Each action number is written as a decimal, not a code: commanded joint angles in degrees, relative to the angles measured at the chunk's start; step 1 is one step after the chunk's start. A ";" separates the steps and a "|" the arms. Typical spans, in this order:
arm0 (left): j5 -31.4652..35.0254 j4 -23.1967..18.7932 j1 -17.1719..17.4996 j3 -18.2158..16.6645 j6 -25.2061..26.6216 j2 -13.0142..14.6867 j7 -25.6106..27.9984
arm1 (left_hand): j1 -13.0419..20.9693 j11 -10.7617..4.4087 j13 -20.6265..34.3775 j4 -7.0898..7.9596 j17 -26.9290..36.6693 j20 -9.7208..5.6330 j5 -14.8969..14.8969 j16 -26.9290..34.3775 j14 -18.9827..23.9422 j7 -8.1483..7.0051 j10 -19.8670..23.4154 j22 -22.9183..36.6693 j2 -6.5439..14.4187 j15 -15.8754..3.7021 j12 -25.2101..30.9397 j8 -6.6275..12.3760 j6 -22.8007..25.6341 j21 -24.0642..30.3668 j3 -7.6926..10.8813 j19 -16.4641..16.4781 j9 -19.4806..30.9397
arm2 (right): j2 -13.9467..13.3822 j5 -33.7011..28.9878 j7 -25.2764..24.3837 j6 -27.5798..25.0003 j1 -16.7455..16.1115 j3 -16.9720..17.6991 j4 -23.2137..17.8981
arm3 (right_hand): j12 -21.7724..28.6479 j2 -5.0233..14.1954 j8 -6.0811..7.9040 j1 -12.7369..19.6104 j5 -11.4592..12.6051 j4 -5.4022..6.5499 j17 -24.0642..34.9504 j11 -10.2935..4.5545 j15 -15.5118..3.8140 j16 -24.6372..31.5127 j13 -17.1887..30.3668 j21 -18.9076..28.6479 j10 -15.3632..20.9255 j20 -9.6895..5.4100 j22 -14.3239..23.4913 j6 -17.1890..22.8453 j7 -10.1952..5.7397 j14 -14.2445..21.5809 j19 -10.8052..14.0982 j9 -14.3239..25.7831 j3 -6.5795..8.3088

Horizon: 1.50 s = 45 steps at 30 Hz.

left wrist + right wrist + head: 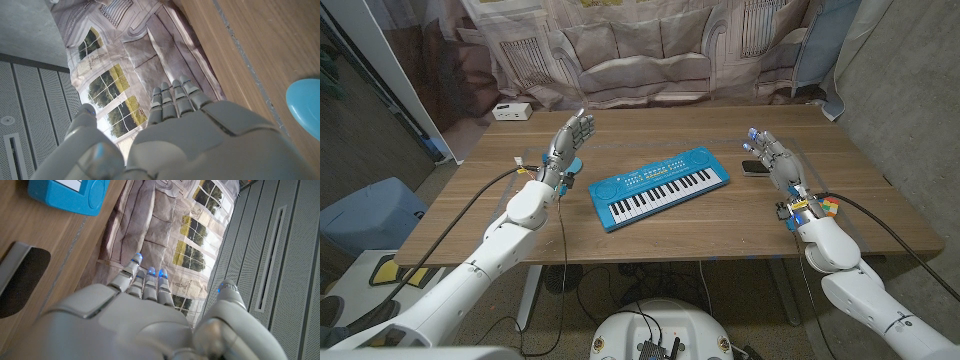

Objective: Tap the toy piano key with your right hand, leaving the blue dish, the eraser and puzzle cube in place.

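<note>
The blue toy piano (658,187) lies slanted in the middle of the wooden table (700,230), white keys toward me. My right hand (772,158) stands to its right, fingers spread, holding nothing and apart from the keys. A black eraser (753,168) lies right beside that hand, between it and the piano. The puzzle cube (828,207) sits by my right wrist. My left hand (568,140) is raised and open left of the piano, with the blue dish (572,166) partly hidden behind it. The right wrist view has my right hand (140,315), the eraser (22,280) and a piano corner (70,192).
A small white box (510,111) sits at the table's back left corner. A printed curtain (650,40) hangs behind the far edge. The left wrist view shows my left hand (185,130) and the dish's rim (305,107) on the wood.
</note>
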 commanded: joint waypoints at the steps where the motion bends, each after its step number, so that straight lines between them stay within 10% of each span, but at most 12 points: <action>1: 0.96 -1.63 1.14 -0.09 0.28 0.35 1.03 | 0.60 0.11 0.20 -0.46 0.22 0.17 0.37 -0.12 0.40 -0.01 0.49 0.24 -0.18 -0.10 -0.31 -0.08 0.82 -0.19 0.23 0.54 0.23 | -0.66 -2.07 -1.12 1.15 -3.60 1.30 -2.32 | 0.23 0.04 0.16 0.65 0.26 -0.21 0.10 0.15 -0.07 0.20 0.15 0.18 0.53 0.04 0.20 0.29 -0.09 0.38 0.70 0.21 -0.15; 45: 2.24 -1.77 -1.24 2.21 0.59 0.61 -2.28 | 0.79 0.26 0.26 -0.53 0.23 0.01 0.31 -0.47 0.40 -0.06 1.22 0.26 0.00 -0.04 -0.66 -0.31 1.60 -0.50 0.09 0.77 0.25 | 2.28 -22.80 -10.70 2.00 -9.66 6.17 -4.69 | 0.07 0.28 -0.72 1.50 0.26 -0.40 0.19 -1.23 -1.15 0.61 0.22 0.58 1.57 -0.34 0.27 -1.14 -2.49 2.69 4.19 0.25 -0.48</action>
